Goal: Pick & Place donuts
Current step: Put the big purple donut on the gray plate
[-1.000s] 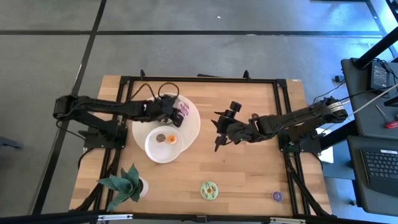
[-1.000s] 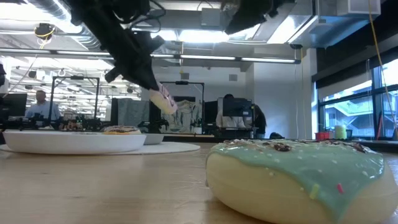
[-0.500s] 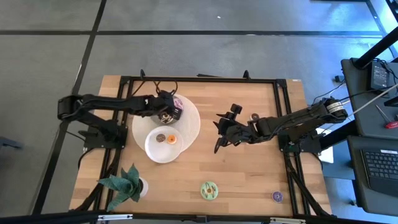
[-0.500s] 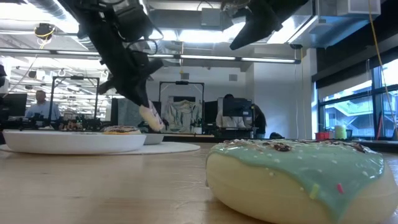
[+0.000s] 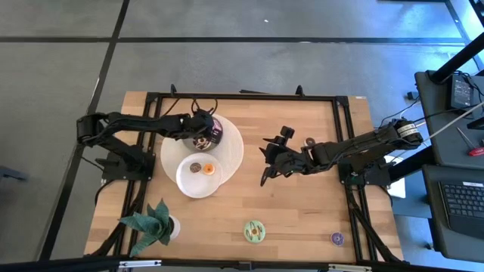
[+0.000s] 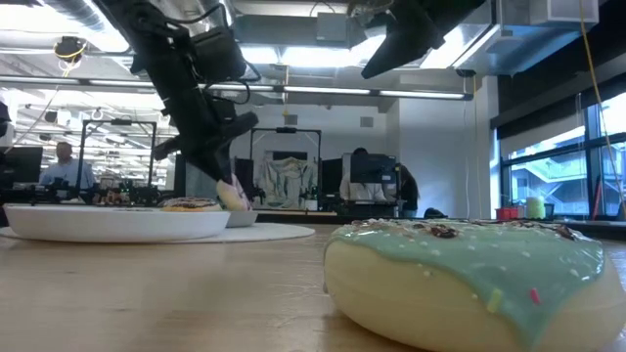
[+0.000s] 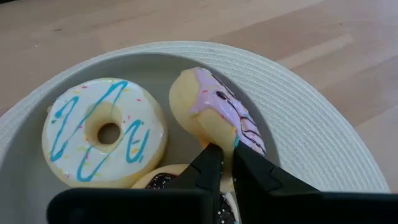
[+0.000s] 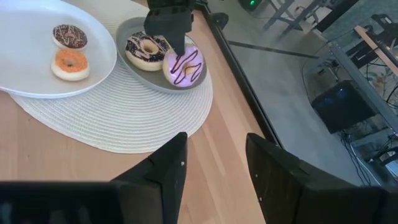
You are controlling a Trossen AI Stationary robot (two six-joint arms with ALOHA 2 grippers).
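Observation:
My left gripper [image 5: 206,136] hangs over the grey bowl [image 8: 199,78] on the woven mat's far side, shut on a pink-iced donut with a chocolate squiggle [image 7: 214,115]. In the bowl lie a white donut with blue drizzle [image 7: 102,130] and a chocolate one [image 7: 165,180]. The white plate [image 5: 185,183] carries a small chocolate donut [image 5: 195,167] and an orange one [image 5: 209,168]. A green donut [image 5: 254,230] and a purple one [image 5: 337,238] rest flat near the table's near edge. My right gripper [image 5: 266,162] waits open above the table's middle, touching nothing. My left gripper pinches the pink donut's rim [image 7: 224,142] between its two fingers [image 7: 208,165], coming from above and pointing down. The donut sits tilted on edge below the fingers, its lower side down in the grey bowl beside the white donut.
A potted plant [image 5: 155,223] stands at the near left corner. The round woven mat [image 5: 233,155] lies under plate and bowl. Bare wood stretches between the mat and my right gripper and along the near side. A black frame [image 5: 242,97] borders the table.
My left gripper has come down and a little toward the far left, carrying the pink donut into the grey bowl. It stays shut on the donut.

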